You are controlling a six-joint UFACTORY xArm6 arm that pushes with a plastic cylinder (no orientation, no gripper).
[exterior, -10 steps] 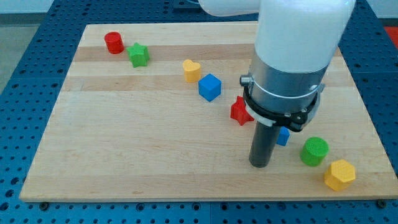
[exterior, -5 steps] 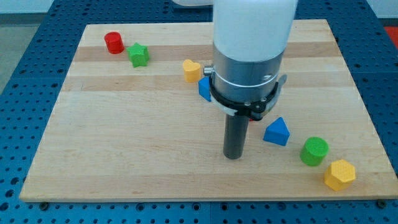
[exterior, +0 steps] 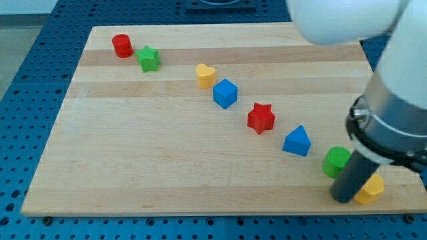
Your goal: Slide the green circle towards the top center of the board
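The green circle (exterior: 335, 160) lies near the board's bottom right, partly covered by my rod. My tip (exterior: 343, 198) rests on the board just below the green circle and touches or nearly touches the yellow hexagon (exterior: 371, 190) to its right. The arm's white and grey body fills the view's right side above them.
A diagonal row runs from top left to bottom right: red cylinder (exterior: 121, 45), green star (exterior: 149, 59), yellow heart (exterior: 205, 75), blue cube (exterior: 225, 93), red star (exterior: 261, 119), blue triangle (exterior: 297, 141). The wooden board's (exterior: 133, 167) bottom edge lies close below my tip.
My tip has swung from the board's middle, left of the blue triangle, to the bottom right just below the green circle. The blocks have not visibly moved.
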